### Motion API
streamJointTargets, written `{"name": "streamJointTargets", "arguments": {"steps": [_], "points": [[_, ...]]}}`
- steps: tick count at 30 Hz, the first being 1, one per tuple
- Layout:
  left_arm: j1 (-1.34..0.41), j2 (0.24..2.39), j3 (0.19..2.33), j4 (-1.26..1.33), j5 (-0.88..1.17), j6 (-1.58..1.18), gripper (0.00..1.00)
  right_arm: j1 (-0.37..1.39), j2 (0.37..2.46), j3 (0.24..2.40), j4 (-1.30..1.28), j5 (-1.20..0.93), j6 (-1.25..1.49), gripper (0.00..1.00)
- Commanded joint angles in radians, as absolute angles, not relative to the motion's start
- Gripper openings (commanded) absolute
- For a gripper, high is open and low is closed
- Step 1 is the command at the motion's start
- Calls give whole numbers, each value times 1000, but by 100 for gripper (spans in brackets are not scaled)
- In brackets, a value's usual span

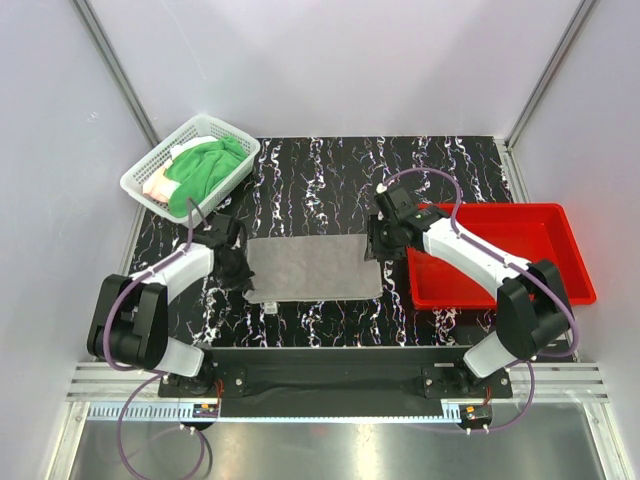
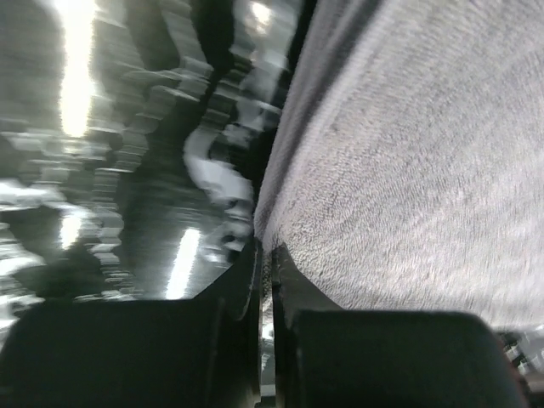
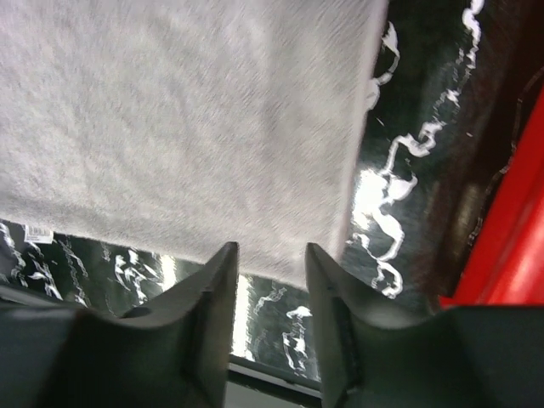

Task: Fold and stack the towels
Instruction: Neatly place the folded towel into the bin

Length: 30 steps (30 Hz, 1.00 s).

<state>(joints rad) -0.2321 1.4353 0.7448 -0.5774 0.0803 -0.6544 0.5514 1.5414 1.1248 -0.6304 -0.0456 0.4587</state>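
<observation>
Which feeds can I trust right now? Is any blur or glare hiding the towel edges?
Left wrist: heavily blurred, with bright glare streaks on the table and the grey towel soft. Right wrist: the towel edge is readable, with only small glints on the table beside it. Top external: sharp and evenly lit.

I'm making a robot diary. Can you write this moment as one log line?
grey towel: lying flat | left end effector: shut on its left edge | right end effector: open at right edge | fold: first one made
</observation>
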Motion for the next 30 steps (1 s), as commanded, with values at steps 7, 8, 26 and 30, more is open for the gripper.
{"name": "streamJointTargets", "arguments": {"steps": [7, 8, 26, 30], "points": [[-192, 1384, 795, -689, -107, -607, 41, 569, 1661, 1112, -491, -64, 518, 55], [-190, 1373, 798, -693, -116, -607, 45, 569, 1672, 1108, -474, -64, 523, 55], [-192, 1120, 1026, -759, -140, -451, 57, 583, 1810, 982, -342, -109, 518, 49], [-192, 1108, 1042, -752, -137, -428, 57, 581, 1801, 963, -327, -120, 517, 28]]}}
